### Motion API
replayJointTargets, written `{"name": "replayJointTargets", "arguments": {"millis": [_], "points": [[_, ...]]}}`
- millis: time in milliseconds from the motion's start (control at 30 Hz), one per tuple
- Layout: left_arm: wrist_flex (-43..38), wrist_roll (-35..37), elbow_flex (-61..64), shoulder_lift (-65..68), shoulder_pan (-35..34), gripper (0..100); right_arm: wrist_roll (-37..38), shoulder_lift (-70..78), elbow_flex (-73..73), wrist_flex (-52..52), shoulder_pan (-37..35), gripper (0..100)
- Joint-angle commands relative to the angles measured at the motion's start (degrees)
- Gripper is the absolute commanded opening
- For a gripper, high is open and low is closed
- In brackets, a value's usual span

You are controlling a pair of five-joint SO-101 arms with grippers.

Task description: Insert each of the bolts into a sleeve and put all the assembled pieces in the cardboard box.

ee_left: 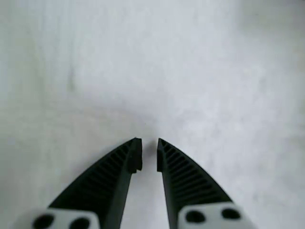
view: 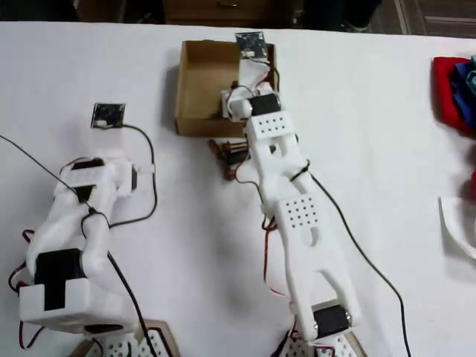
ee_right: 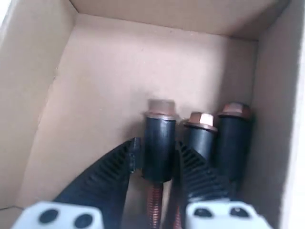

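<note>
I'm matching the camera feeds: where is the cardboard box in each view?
High view: cardboard box at top centre, the right arm extended over it.
Left wrist view: white table beyond the left pincer.
Right wrist view: box walls surround the right pincer, shut on a sleeved bolt.
Shared landmark: the right arm and its pincer.

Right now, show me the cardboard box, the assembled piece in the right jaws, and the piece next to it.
cardboard box [view: 204, 82], high view, brown floor.
held assembled piece [ee_right: 158, 143], right wrist view, black sleeve.
neighbouring assembled piece [ee_right: 200, 140], right wrist view, black sleeve.
</note>
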Motion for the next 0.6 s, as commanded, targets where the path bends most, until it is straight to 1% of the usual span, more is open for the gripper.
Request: {"name": "replayJointTargets", "arguments": {"millis": [0, 267, 433, 567], "points": [[0.09, 0.26, -2.33, -0.18, -0.44, 8, -0.62, -1.19, -0.62, -0.31, 0.22, 11.8], [0.09, 0.26, -2.33, -0.18, -0.44, 8, -0.62, -2.33, -2.46, 0.75, 0.66, 10.1], [0.09, 0.26, -2.33, -0.18, -0.44, 8, -0.09, -5.41, -10.64, 12.7, 0.31, 9.4], [0.09, 0.18, -2.33, -0.18, -0.44, 8, -0.09, -10.51, -10.55, 20.09, 1.45, 9.4]]}}
